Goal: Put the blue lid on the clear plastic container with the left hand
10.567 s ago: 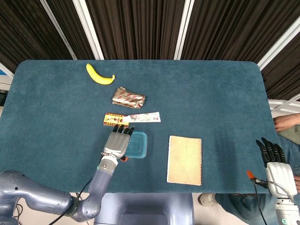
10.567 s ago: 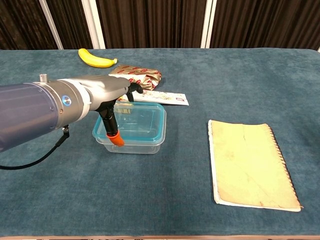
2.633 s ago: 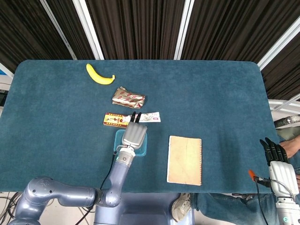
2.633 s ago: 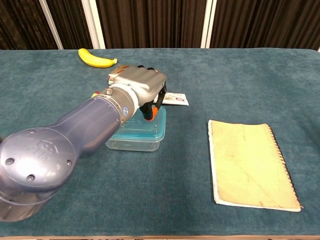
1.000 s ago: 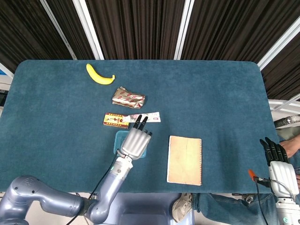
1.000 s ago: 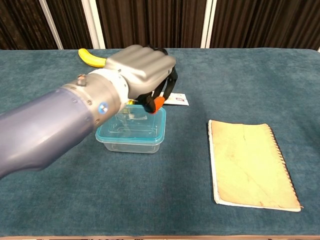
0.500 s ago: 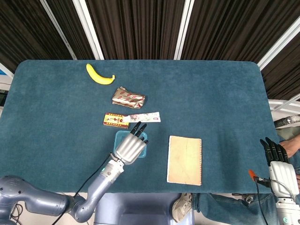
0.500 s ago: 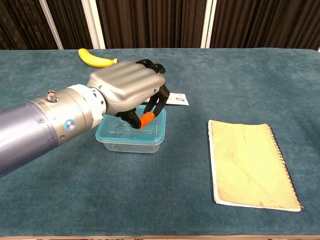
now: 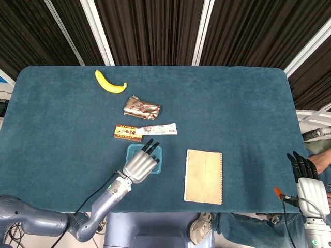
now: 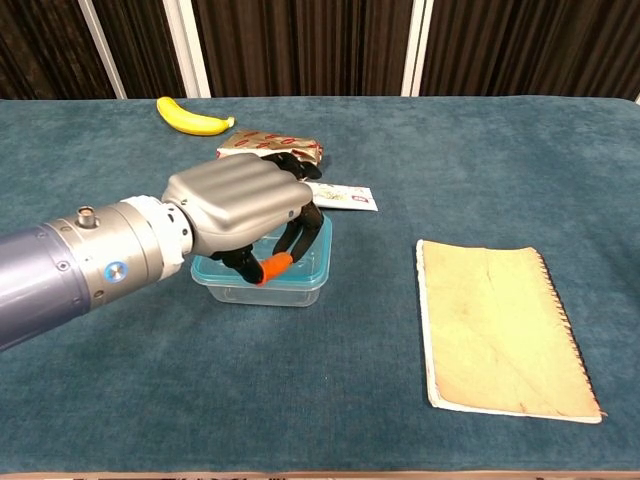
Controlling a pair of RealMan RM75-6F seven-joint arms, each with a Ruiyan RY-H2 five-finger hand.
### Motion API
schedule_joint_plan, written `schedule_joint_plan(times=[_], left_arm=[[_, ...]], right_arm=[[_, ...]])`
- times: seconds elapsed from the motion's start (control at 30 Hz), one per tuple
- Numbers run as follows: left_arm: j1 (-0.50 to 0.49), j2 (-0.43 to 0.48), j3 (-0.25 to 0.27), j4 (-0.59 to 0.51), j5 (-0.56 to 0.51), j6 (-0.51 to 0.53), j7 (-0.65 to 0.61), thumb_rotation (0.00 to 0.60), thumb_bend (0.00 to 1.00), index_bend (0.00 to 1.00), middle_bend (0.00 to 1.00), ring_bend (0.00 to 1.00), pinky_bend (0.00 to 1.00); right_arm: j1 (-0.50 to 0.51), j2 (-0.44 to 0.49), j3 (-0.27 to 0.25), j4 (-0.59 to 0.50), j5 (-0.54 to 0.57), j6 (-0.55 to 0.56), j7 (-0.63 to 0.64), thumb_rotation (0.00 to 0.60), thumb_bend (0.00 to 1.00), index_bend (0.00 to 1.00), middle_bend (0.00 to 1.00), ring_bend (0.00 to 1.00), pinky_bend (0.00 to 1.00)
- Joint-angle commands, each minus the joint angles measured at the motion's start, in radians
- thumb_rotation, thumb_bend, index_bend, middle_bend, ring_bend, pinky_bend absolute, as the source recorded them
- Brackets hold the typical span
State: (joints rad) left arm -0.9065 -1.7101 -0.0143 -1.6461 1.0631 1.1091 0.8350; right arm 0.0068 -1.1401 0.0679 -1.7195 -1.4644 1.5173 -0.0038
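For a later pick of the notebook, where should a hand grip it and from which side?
Probably the notebook's plain long edge facing the container, approached from that side: it lies flat on the table, the other long edge carries the spiral binding, and open cloth beside the plain edge leaves room to slide fingers under.

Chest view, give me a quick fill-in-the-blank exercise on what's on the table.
1. The left hand is over the clear ____ with the blue lid.
2. The yellow fruit at the far left is a ____.
3. The notebook lies to the ____ of the container.

Missing words: container; banana; right
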Motion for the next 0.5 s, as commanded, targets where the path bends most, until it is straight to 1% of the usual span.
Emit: schedule_joint_plan(times=[0.03, 0.5], left_arm=[[0.003, -0.008, -0.005, 0.013, 0.013, -0.002, -0.005, 0.6, 0.49, 0.63, 0.54, 0.02, 0.0], [0.007, -0.034, -0.011, 0.024, 0.029, -0.015, 0.038, 0.6, 0.49, 0.64, 0.52, 0.02, 0.0]], right_arm=[[0.0, 0.001, 0.0, -0.001, 0.0, 0.0, 0.0, 0.6, 0.27, 0.02, 0.0, 0.0, 0.0], [0.0, 0.0, -0.002, 0.0, -0.003, -0.001, 0.001, 0.6, 0.27, 0.02, 0.0, 0.0, 0.0]])
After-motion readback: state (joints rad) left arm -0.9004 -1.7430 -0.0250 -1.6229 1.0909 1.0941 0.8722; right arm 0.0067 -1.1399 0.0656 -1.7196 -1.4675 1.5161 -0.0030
